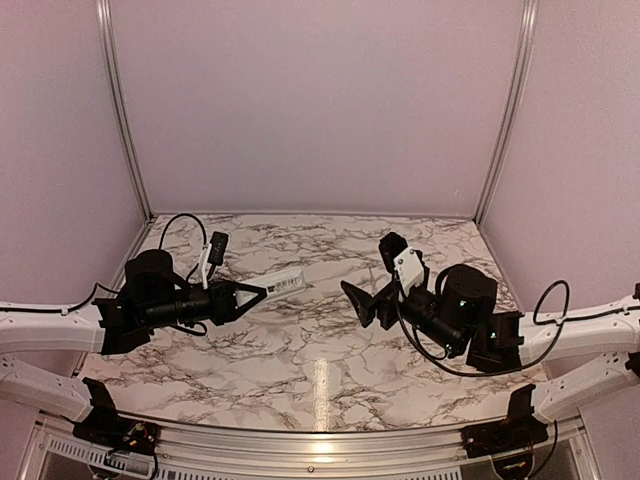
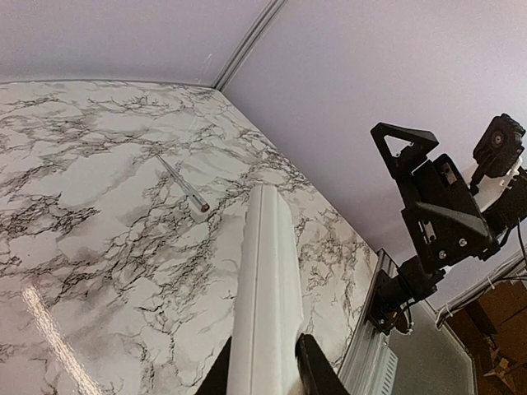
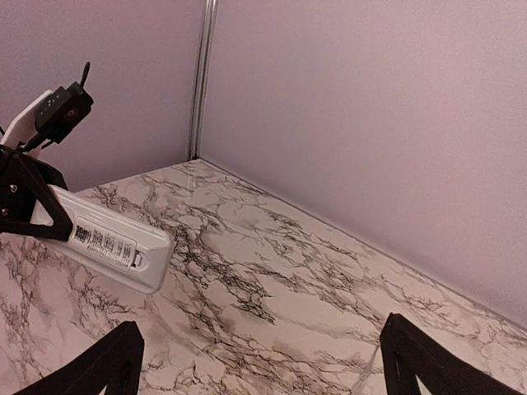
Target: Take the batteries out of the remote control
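My left gripper [image 1: 252, 293] is shut on the white remote control [image 1: 280, 283] and holds it above the table, its free end pointing right toward the other arm. In the left wrist view the remote [image 2: 265, 288] runs up between the jaws of the left gripper [image 2: 263, 380]. In the right wrist view the remote [image 3: 111, 239] shows its labelled back with a small latch. My right gripper [image 1: 362, 300] is open and empty, a short way right of the remote's tip, and its fingers [image 3: 111, 366] stand wide apart. No batteries are in view.
A thin grey rod [image 2: 183, 182] lies on the marble table [image 1: 320, 370] beyond the remote's tip. Lilac walls enclose the back and both sides. A metal rail [image 1: 300, 445] runs along the near edge.
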### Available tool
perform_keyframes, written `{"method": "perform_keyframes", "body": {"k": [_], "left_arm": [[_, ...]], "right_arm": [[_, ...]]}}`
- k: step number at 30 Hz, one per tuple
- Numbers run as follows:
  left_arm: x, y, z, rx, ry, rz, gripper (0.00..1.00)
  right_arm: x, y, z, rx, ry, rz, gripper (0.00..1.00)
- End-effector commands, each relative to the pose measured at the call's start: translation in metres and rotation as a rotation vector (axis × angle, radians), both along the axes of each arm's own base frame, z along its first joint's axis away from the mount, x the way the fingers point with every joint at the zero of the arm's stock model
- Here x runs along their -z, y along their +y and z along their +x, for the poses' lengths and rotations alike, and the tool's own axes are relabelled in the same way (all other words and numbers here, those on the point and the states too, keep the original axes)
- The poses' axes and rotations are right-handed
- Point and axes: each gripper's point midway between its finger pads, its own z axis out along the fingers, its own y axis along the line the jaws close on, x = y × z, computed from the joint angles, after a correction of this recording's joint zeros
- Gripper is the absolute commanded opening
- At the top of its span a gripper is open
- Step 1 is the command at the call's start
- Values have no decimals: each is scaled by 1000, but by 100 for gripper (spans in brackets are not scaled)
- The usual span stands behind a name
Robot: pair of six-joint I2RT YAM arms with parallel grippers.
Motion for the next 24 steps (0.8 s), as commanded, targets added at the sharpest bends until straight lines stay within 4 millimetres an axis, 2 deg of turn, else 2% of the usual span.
{"method": "perform_keyframes", "body": {"k": [1,9,14,20,24], "left_arm": [[-9,2,9,-30,-20,-45,0],[0,-5,15,-31,27,-55,0],[-2,-8,12,-12,56,-85,0],[-5,-9,8,5,97,-105,0],[-6,-9,4,15,134,-126,0]], "right_arm": [[-16,-19,8,78,122,161,98],[-24,-17,-11,-22,321,317,98],[-35,7,-31,-205,392,419,98],[-36,45,-33,-276,476,392,98],[-43,61,-32,-318,481,411,98]]}}
